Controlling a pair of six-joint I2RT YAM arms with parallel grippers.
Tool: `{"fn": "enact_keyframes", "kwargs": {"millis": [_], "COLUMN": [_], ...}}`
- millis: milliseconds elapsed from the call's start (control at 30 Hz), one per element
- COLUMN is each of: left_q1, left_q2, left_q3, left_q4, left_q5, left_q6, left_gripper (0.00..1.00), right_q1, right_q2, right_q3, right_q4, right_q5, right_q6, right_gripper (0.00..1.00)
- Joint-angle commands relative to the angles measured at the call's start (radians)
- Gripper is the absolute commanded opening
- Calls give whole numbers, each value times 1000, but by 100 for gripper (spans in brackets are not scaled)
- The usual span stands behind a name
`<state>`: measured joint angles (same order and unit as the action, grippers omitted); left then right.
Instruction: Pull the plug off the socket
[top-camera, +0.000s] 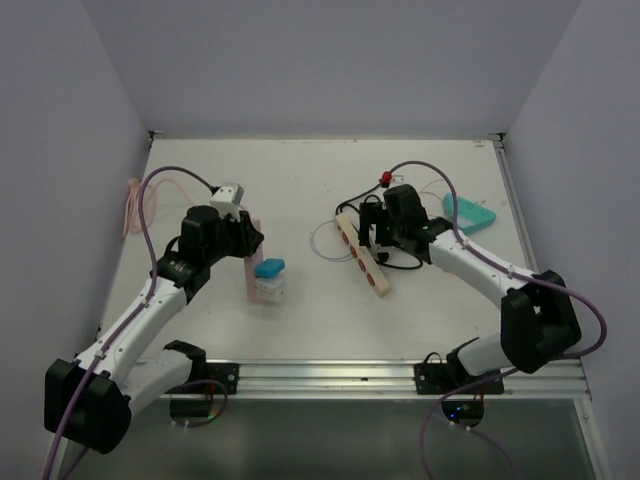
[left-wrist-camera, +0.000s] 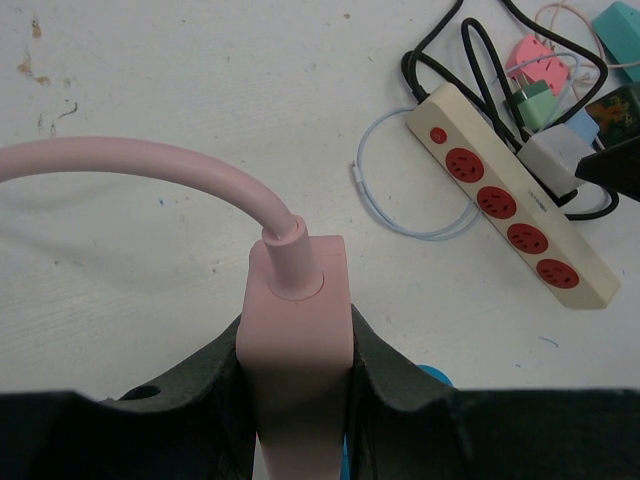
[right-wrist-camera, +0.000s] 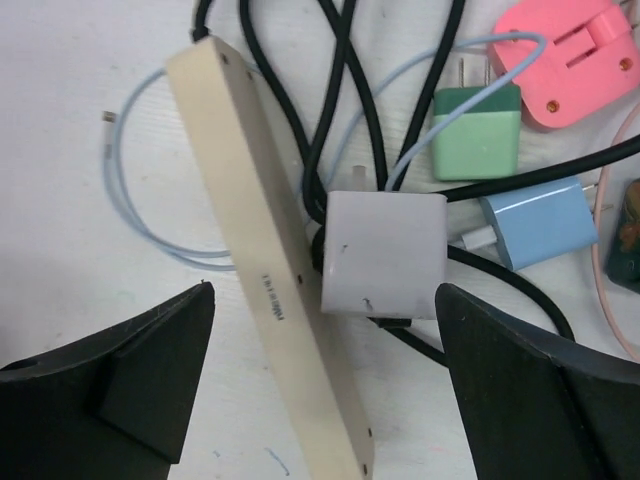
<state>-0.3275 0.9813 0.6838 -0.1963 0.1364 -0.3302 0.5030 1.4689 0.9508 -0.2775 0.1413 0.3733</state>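
1. Top external: the left gripper (top-camera: 245, 240) clamps a pink power strip (top-camera: 250, 262), with the blue-topped plug (top-camera: 269, 270) against the strip's right side. The right gripper (top-camera: 378, 238) partly hides a cream power strip (top-camera: 365, 262).
2. Left wrist: both fingers press the pink power strip. Only a blue sliver of the plug shows.
3. Right wrist: the jaws stand wide, empty, either side of a white adapter (right-wrist-camera: 383, 255). The frame's bottom edge cuts off both fingers.
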Motion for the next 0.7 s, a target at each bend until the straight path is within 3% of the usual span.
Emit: {"fn": "enact_keyframes", "kwargs": {"millis": [0,200,367,667], "left_q1": [-1,-2,-2,-25], "left_q2": [2,22,31,8], "left_q3": [39,43,49,45], "left_q4": [97,136,172,179], "left_q5": [54,81,132,163], "left_q6": [-23,-4,16,53], "left_gripper": [0,0,0,0], "right_q1": [-3,17,153,299], "right_q2": [-99,-107,-22,149], "right_q3": [45,85,209,328], "right_q4": [-11,3,-65,-6], "right_q5": [-114,-443,-474,-522], "right_q6": [4,45,55,145], "right_gripper": [96,98,99,99]}}
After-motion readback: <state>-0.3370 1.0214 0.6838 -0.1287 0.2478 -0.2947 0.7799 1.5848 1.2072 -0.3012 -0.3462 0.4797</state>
